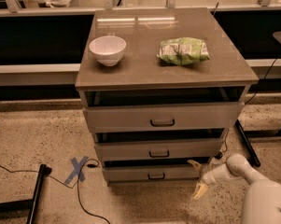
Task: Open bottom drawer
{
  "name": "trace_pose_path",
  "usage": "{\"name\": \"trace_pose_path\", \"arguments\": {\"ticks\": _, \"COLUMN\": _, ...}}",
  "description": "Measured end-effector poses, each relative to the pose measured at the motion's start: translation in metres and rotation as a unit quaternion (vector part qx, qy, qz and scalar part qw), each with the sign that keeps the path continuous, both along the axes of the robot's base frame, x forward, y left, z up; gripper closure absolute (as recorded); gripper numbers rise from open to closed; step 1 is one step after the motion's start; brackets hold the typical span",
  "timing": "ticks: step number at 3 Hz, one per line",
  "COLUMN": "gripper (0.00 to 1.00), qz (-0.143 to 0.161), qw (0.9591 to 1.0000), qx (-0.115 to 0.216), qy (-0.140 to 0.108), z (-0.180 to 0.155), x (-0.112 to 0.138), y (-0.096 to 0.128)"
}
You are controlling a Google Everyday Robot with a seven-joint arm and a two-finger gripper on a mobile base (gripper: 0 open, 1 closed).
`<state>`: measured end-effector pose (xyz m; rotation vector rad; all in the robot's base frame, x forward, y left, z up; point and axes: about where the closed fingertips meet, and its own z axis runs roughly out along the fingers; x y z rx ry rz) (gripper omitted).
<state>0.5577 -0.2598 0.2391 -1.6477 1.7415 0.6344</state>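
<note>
— Bottom drawer (130, 173): where, taken from the jaws?
— Just left of them, lowest of three grey fronts under the table (144, 66). Carries a small dark bar handle (156, 176), farther left of the jaws, untouched. Shows a dark gap along the top edge.
— And the gripper (194, 178)?
— Hangs low by the right front corner, close above the speckled floor (32, 139), on a pale arm (242, 169) at the lower right. Jaws released and spread wide: one finger (194, 164) pointing up and left beside the drawer's right end, second finger (199, 190) pointing down toward the floor. Grasping nothing.
— Touching the drawer?
— Cannot tell; overlaps its right end at most.
— Above the jaws?
— Middle drawer (130, 150) up and left, top drawer (130, 118) higher again, with a dark opening over it. Higher yet, on the table: green snack bag (183, 51) almost straight above, white bowl (107, 49) above and far to the left.
— At the jaws' own level?
— Blue tape cross (78, 168) on the floor, well to the left, past the drawer's far end.
</note>
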Motion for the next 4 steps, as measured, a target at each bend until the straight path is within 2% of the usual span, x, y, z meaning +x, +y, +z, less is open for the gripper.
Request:
{"name": "trace_pose_path", "arguments": {"ticks": 1, "gripper": 0.02, "qz": 0.004, "qw": 0.9999, "qx": -0.015, "qy": -0.006, "z": -0.003, "x": 0.016, "y": 0.003}}
{"name": "trace_pose_path", "arguments": {"ticks": 2, "gripper": 0.24, "qz": 0.007, "qw": 0.9995, "qx": -0.031, "qy": 0.001, "z": -0.016, "x": 0.030, "y": 0.006}}
{"name": "trace_pose_path", "arguments": {"ticks": 3, "gripper": 0.35, "qz": 0.003, "qw": 0.9991, "qx": -0.040, "qy": 0.012, "z": -0.032, "x": 0.035, "y": 0.006}}
{"name": "trace_pose_path", "arguments": {"ticks": 4, "gripper": 0.30, "qz": -0.002, "qw": 0.9991, "qx": -0.040, "qy": 0.014, "z": -0.035, "x": 0.037, "y": 0.005}}
